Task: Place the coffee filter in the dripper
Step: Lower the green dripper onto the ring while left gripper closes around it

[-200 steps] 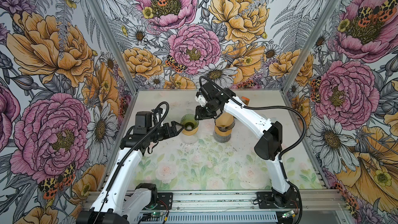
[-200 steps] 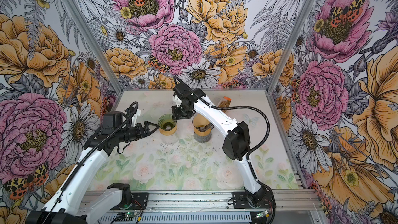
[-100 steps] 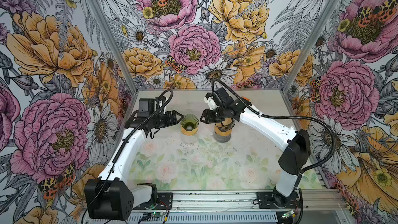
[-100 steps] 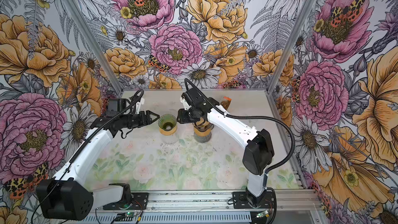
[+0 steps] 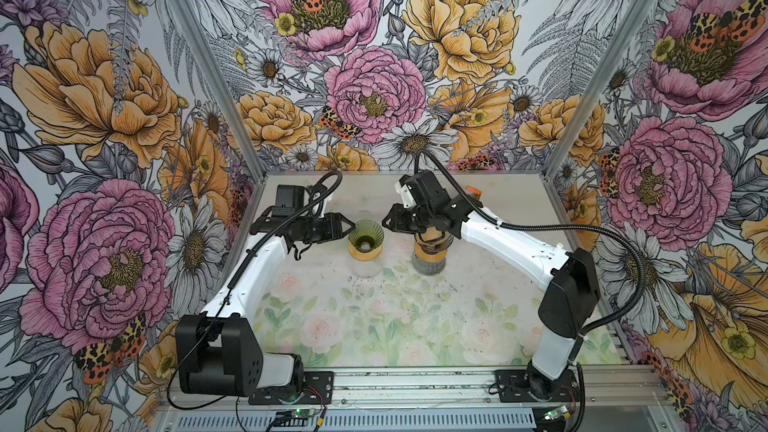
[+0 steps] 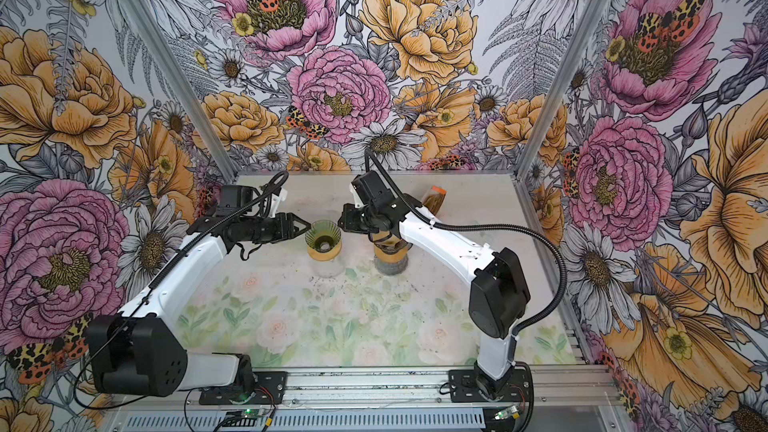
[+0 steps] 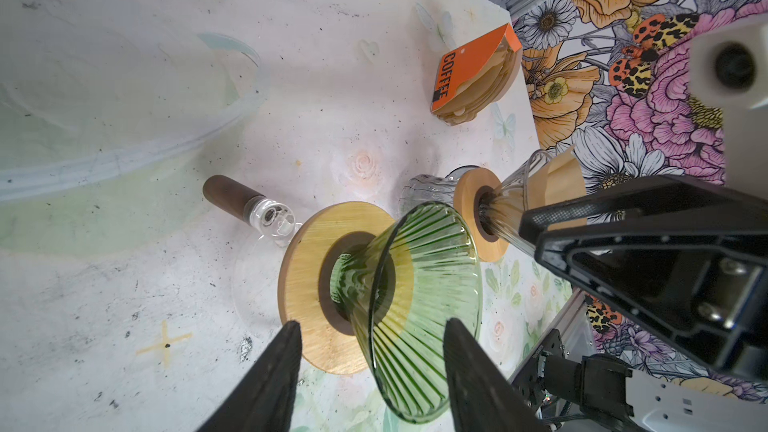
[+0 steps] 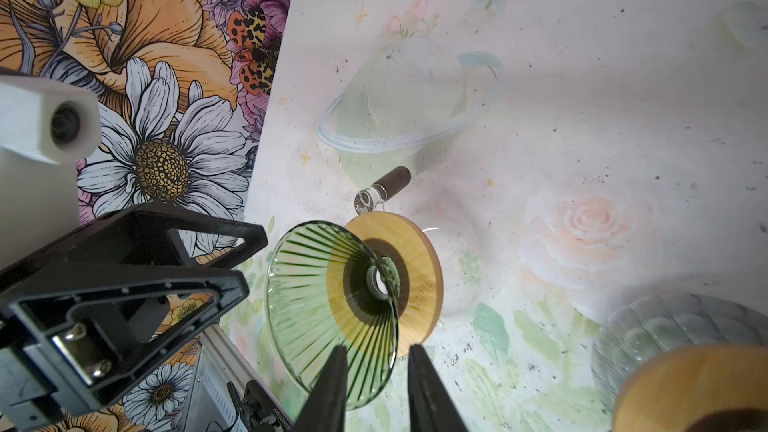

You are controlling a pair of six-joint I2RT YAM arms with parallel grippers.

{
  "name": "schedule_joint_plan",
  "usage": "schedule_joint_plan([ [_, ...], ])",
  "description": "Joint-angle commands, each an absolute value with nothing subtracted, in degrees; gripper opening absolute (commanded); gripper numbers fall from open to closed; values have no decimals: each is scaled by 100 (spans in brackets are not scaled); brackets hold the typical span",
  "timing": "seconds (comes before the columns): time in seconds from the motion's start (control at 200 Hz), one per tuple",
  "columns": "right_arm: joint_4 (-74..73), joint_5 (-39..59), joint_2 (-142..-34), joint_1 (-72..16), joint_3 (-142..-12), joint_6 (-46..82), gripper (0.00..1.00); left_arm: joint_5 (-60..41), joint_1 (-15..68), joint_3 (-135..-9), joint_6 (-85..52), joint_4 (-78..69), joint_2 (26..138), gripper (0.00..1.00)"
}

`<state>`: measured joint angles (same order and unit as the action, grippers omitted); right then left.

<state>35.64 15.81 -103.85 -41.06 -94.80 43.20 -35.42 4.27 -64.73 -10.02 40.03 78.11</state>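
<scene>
- The green dripper (image 5: 365,234) (image 6: 323,234) stands upright near the middle of the table (image 5: 374,326), on a round wooden collar (image 7: 307,280) on top of a clear glass jug (image 5: 365,270).
- The right wrist view looks into its ribbed cone (image 8: 332,305) and shows the hole at the bottom.
- A brown paper coffee filter (image 7: 559,178) sits in a second, clear dripper (image 7: 515,189). This one stands on a ribbed glass (image 5: 428,263) (image 6: 390,263) just to the right of the green one and partly under the right arm.
- An orange pack of filters (image 5: 473,192) (image 6: 434,199) (image 7: 469,72) lies at the back right of the table, well apart from both drippers.
- The left gripper (image 5: 351,227) (image 6: 306,226) (image 7: 372,324) is at the green dripper's left side. Its jaws are spread wide, with the cone between the tips. I cannot tell whether they touch the glass.
- The right gripper (image 5: 384,224) (image 6: 340,224) (image 8: 378,349) is at the same dripper's right side. Its jaws stand a narrow gap apart, and the cone's rim shows in the gap. I cannot tell whether there is contact.
- The jug's dark wooden handle (image 7: 232,197) (image 8: 395,178) points toward the back of the table.
</scene>
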Motion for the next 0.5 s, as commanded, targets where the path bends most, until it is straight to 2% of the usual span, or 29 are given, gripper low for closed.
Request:
schedule_joint_plan([
  [0.0,3331,1607,-10485,-4164,-9361,4499,26,-3716,435,-6574,-796,3968,7844,54],
  [0.495,3226,1719,-10666,-4254,-9272,4575,21,-3817,378,-6543,-822,3952,7945,41],
])
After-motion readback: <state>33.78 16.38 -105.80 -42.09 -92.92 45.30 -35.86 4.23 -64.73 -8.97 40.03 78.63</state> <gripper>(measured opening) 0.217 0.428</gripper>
